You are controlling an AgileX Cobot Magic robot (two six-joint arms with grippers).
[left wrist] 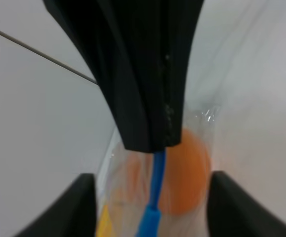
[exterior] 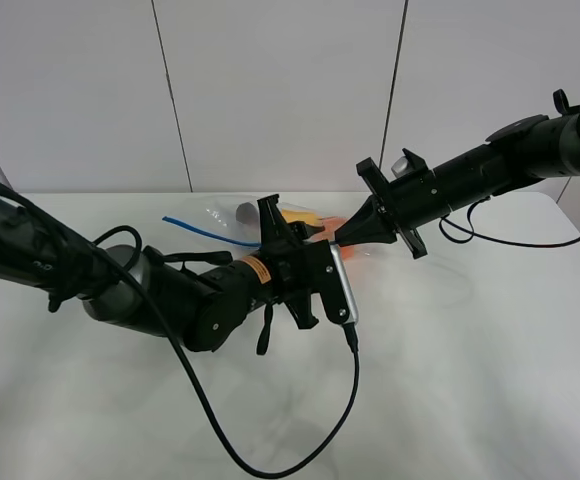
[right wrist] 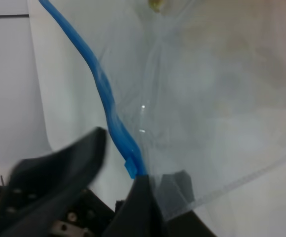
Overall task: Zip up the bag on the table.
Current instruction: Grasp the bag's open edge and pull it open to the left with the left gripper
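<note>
Right hand (exterior: 344, 232) pinches shut the end of the bag's (exterior: 210, 213) blue zipper strip (right wrist: 101, 84), left hand (left wrist: 150, 183) open astride it, so zipping seems barely begun: next, clamp and slide along.

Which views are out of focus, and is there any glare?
Exterior high: sharp, evenly lit, faint shadows on the table. Left wrist: soft throughout, orange blurred. Right wrist: zipper fairly clear, foreground blurred, tiny glints on the bag.
</note>
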